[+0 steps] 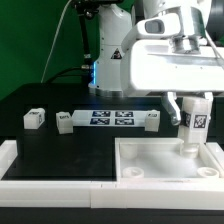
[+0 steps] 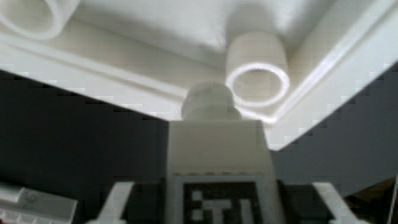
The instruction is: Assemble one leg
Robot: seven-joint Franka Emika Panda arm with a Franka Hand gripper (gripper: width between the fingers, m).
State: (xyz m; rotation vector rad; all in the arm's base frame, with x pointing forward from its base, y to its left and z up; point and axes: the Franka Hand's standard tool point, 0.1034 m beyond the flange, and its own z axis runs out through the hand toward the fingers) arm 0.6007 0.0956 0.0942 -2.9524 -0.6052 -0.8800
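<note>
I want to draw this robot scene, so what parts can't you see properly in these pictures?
- Exterior view: the lower tip of the leg in the gripper blends into the white panel; touching or not, cannot tell.
- Exterior view: the top edge cuts off the arm.
- Exterior view: tags on the loose legs are too small to read.
- Wrist view: blurred; the bottom edge cuts off the leg's tag.

Bare table (image 1: 62,145) on the camera side of the marker board (image 1: 110,118) & 3 loose legs (image 1: 35,118) is open to pass, but on exterior view's right the panel (image 1: 160,180) walls & a corner socket (image 2: 262,82) stand close round the leg (image 1: 196,128) in the gripper (image 1: 195,106).
</note>
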